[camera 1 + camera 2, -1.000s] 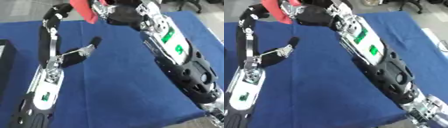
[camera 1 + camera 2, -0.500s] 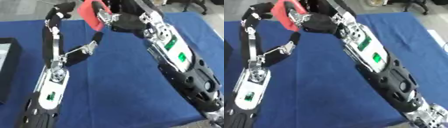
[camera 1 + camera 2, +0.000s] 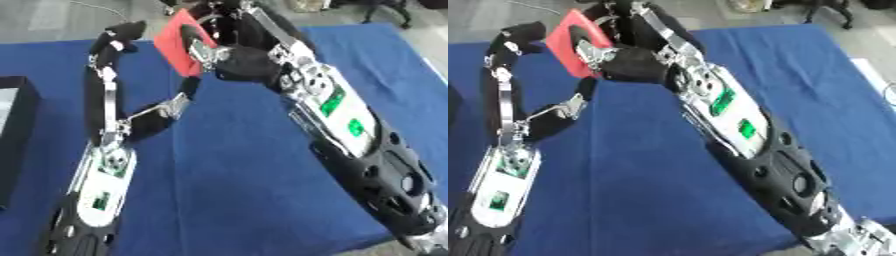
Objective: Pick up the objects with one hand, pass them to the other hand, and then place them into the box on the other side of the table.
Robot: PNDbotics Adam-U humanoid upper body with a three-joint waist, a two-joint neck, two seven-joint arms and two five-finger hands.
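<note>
Flat red rectangular object (image 3: 178, 47) up off the blue-clothed table (image 3: 236, 165), at the far middle of the scene, between the two hands. Right hand (image 3: 219, 47) curled round the red piece from the right side; left hand (image 3: 122, 35) just beside its left edge, fingers spread open. By the look of it, pick-up done and the pass in hand, not finished; placing yet to do. Black box (image 3: 16, 130) at the left edge of the table, well apart from the red piece, only partly in view, contents not visible. Wide bare cloth between the arms and to the right; left forearm (image 3: 101, 190) lying near the box, narrowing the room on that side. Floor past the far table edge.
</note>
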